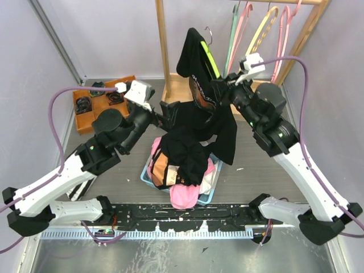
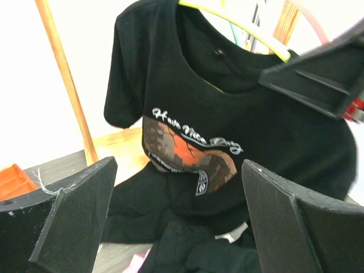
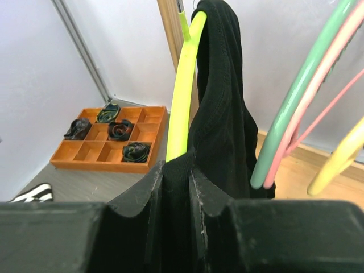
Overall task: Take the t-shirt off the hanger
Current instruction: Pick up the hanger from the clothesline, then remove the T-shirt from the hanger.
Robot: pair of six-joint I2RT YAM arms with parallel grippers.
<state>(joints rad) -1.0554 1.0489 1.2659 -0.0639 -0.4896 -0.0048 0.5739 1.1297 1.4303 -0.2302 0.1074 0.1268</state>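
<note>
- While the black t-shirt hangs on the yellow-green hanger, held up off the wooden rack by the right gripper, its lower half trails down toward the blue basket of other clothes; in the left wrist view the hanger's arm runs inside the neck opening.
- The right gripper is clenched on the shirt's shoulder together with the end of the hanger's arm; black cloth fills the narrow gap between its fingers.
- The left gripper is released, its jaws spread wide and facing the printed chest; nothing lies between them, and it stands near the cloth without touching it.
- As I judge it, the shirt is light, soft and limp; it will stretch and sag rather than push, so a tug low down would likely only swing the hanger or drag it along.
- The hanger looks like stiff, smooth plastic; cloth should slide along it once the shoulder is lifted past the end of the arm.
- The best hold is probably the shoulder or collar edge nearest the hanger's arm, pinched through a fold so the thin knit does not slip out; the free gripper could take the opposite shoulder or steady the hanger.
- One risk is that the hook lifts off its perch; another is that the neighbouring hangers, green, pink and yellow, hang close beside the shirt and could snag it.
</note>
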